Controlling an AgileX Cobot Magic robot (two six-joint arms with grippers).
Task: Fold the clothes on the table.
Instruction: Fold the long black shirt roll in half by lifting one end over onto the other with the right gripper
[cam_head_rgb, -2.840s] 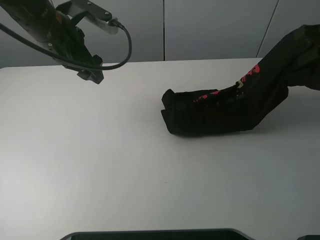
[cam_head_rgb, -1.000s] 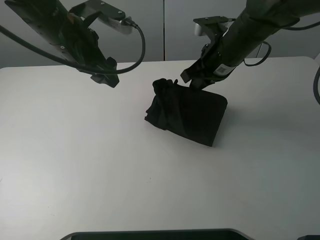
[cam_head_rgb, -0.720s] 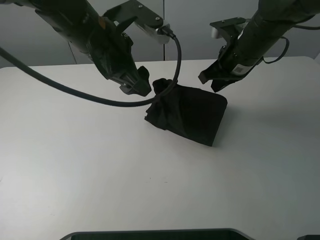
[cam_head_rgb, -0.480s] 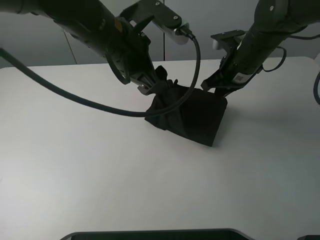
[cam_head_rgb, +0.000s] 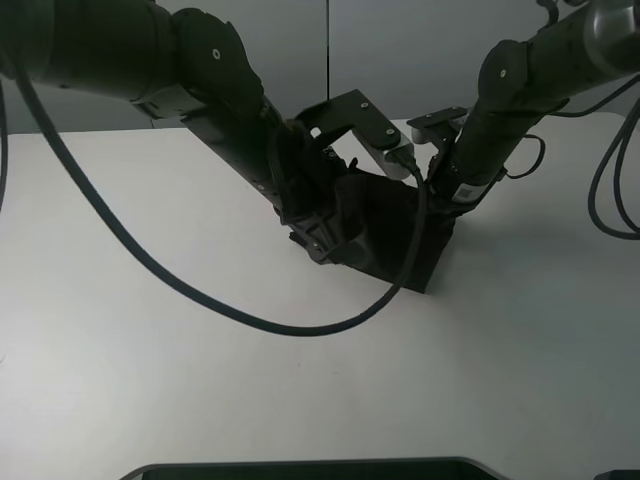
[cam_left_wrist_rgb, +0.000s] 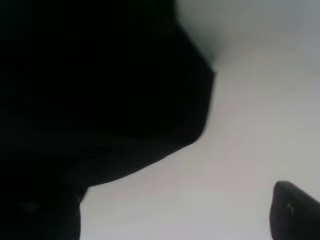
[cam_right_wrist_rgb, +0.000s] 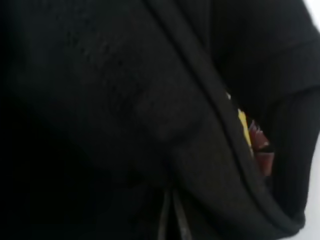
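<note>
The black T-shirt (cam_head_rgb: 395, 240) lies as a compact folded bundle in the middle of the white table (cam_head_rgb: 150, 340). My left gripper (cam_head_rgb: 325, 232) reaches across and is still above the bundle's left end. In the left wrist view, black cloth (cam_left_wrist_rgb: 100, 90) fills most of the picture. One fingertip (cam_left_wrist_rgb: 295, 212) stands far off to the side over bare table (cam_left_wrist_rgb: 250, 125), so the jaws look open. My right gripper (cam_head_rgb: 440, 192) presses at the bundle's far right edge. The right wrist view shows black cloth (cam_right_wrist_rgb: 125, 110) with a bit of yellow and red print (cam_right_wrist_rgb: 252, 137); its closed fingertips show at the bottom.
The left arm's black cable (cam_head_rgb: 250, 318) loops low over the table in front of the bundle. The right arm's cables (cam_head_rgb: 605, 200) hang at the far right. A dark edge (cam_head_rgb: 310, 468) runs along the near side. Grey wall panels stand behind the table.
The right gripper folded the shirt over to the left into a bundle, let go, then came back to its right edge. The left arm swung in from the far left over the bundle.
</note>
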